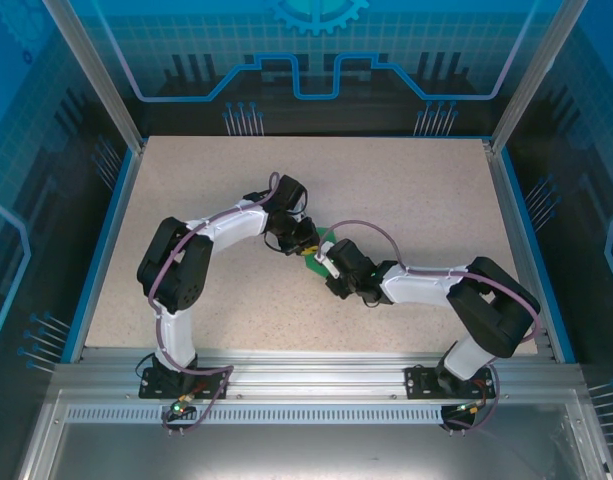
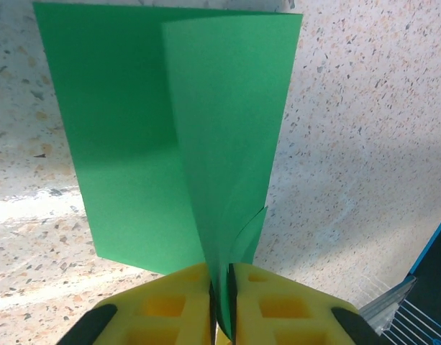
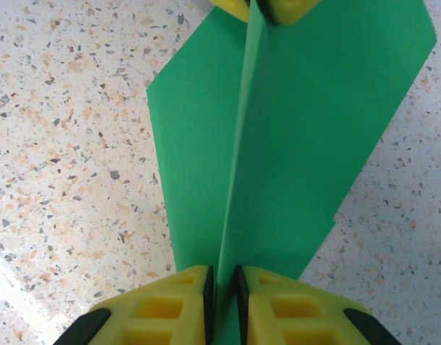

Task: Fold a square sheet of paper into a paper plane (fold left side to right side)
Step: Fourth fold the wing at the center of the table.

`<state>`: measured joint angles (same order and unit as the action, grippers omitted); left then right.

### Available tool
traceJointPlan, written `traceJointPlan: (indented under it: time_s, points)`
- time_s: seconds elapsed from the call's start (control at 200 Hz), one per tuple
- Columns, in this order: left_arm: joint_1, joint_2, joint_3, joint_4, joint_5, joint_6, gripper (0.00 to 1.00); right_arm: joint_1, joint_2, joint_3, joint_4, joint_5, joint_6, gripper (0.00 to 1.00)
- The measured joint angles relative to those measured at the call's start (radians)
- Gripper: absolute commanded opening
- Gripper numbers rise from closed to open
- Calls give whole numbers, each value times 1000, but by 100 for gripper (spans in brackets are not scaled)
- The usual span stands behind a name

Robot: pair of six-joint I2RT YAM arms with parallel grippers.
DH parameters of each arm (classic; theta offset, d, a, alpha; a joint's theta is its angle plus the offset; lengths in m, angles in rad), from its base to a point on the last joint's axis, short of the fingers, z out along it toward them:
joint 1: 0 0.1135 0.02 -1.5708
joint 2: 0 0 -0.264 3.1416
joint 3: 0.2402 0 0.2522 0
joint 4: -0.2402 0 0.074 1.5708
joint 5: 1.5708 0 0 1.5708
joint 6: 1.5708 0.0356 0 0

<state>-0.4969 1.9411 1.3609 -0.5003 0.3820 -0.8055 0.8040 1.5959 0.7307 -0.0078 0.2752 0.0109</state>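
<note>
The left arm (image 1: 176,265) rises from its base at the near left edge of the speckled beige table (image 1: 406,190). Its elbow is bent out to the left and its white forearm reaches right and away toward the table's middle, with the wrist turned down. The left tool (image 1: 300,238) has its yellow foam pads (image 2: 180,302) pressed together on a raised fold of the bright-green sheet of paper (image 2: 134,144), with the thin green edge caught between them.

The sheet lies at the middle of the table between the two tools. It is flat on the surface at either side, with an upright ridge (image 3: 238,144) running down its middle from one tool to the other.

The right tool (image 3: 224,277) pinches the other end of that ridge, its two yellow pads closed on the paper. The right arm (image 1: 486,300) comes from its base at the near right edge. Its elbow is pushed out to the right and its forearm stretches left toward the middle, so the tools face each other, just beside one another.

There are two arms, two tools with two yellow pads each, and one green sheet.
</note>
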Motion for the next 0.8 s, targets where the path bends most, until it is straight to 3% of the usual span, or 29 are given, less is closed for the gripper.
traceJointPlan:
  time_s: [0.23,0.355,0.585,0.8]
  points:
    - [34,-21,0,-21,-1,45,58,-12,0,0,0,-30,8,9]
    - [73,-90,-10,-19,0,63,68,-20,0,0,-1,-55,11,7]
    - [129,-228,-95,14,0,72,65,-55,-2,0,-2,-126,35,0]
    - [110,-220,-206,66,18,50,48,-126,-9,0,-7,-245,71,0]
